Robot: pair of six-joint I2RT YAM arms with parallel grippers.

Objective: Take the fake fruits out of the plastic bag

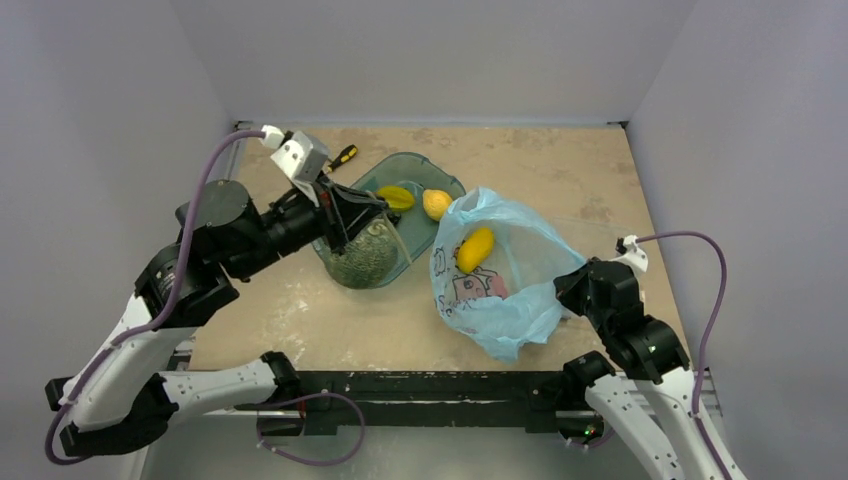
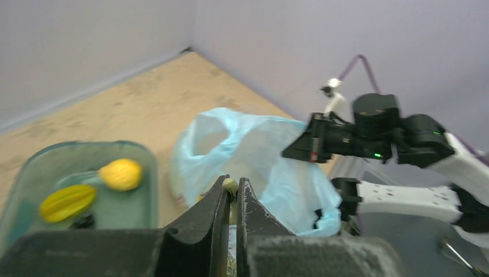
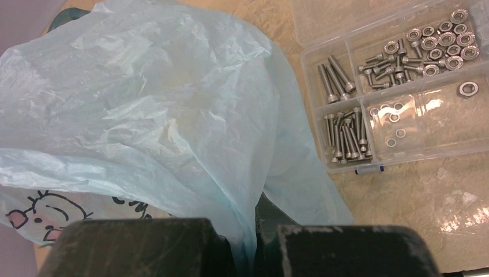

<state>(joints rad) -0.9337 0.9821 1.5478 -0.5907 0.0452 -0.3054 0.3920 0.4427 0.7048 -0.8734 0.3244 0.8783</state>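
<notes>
While the left end effector [image 2: 232,187] was closed narrow on the short stem of the large dull-green fruit [image 1: 365,255], its fingers [image 2: 202,225] all but touching, the fruit itself was directly beneath it, overlapping the near end of the teal tray [image 1: 420,158] as seen from above. Whether the fruit rested in the tray or hung clear of it could not be determined. The right end effector [image 3: 254,236] was pinched tight on a fold of the light-blue plastic bag [image 3: 173,104], at the bag's near right edge as seen from above. The bag lay on the surface [image 1: 560,170] just right of the tray, its mouth open upward and its cartoon print on the near side. The yellow mango-like fruit [image 1: 475,248] lay inside the bag, visible through the opening and apart from both end effectors. At the far end of the tray, a star fruit [image 1: 395,197] and a yellow pear [image 1: 436,203] lay side by side. A clear compartmented box [image 3: 398,86] of bolts, nuts and washers stood just beside the bag. A screwdriver [image 1: 342,155] with a yellow-and-black handle lay beyond the tray.
</notes>
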